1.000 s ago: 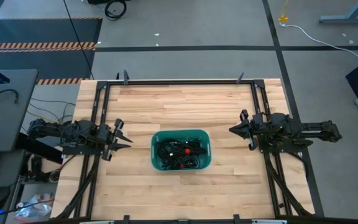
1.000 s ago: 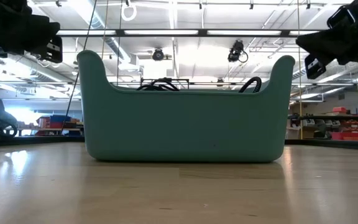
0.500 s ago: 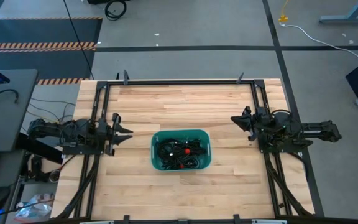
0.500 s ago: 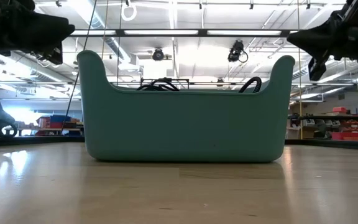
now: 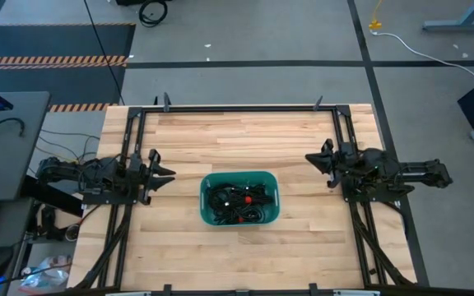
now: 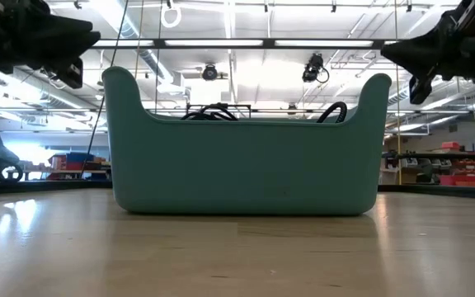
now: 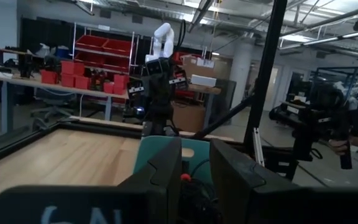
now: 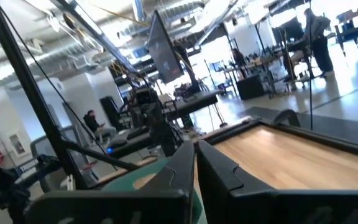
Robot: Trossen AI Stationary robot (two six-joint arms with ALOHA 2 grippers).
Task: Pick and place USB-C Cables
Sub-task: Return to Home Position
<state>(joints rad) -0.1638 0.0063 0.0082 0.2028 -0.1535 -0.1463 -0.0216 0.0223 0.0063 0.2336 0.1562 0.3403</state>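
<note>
— Where are the USB-C cables (image 5: pixel 235 201)?

— All in the green bin (image 5: pixel 239 173), a tangle of thin black coils. A red tie (image 5: pixel 246 200) shows near the middle of the heap. The bin stands near the middle of the wooden desk (image 5: pixel 237 136), between the two arms. From desk height, two black loops poke up just above its rim.

— And the left tool (image 5: pixel 165 168)?

— It hangs over the left part of the desk, off the surface, pointing toward the bin but well apart from it. Its fingers (image 7: pixel 165 171) stand a narrow gap apart, and the bin's edge and a bit of cable show through that gap. It holds nothing.

— The right tool (image 5: pixel 309 159)?

— It is over the right side of the desk, likewise raised and well apart from the bin, pointing inward. Its fingers (image 8: pixel 179 165) are pressed almost together, with only a thin slit between them and nothing in their grip.

— How do the two sit against the bin?

— One on either side of it. In the low view both show up in the top corners, above the bin's rim.
</note>
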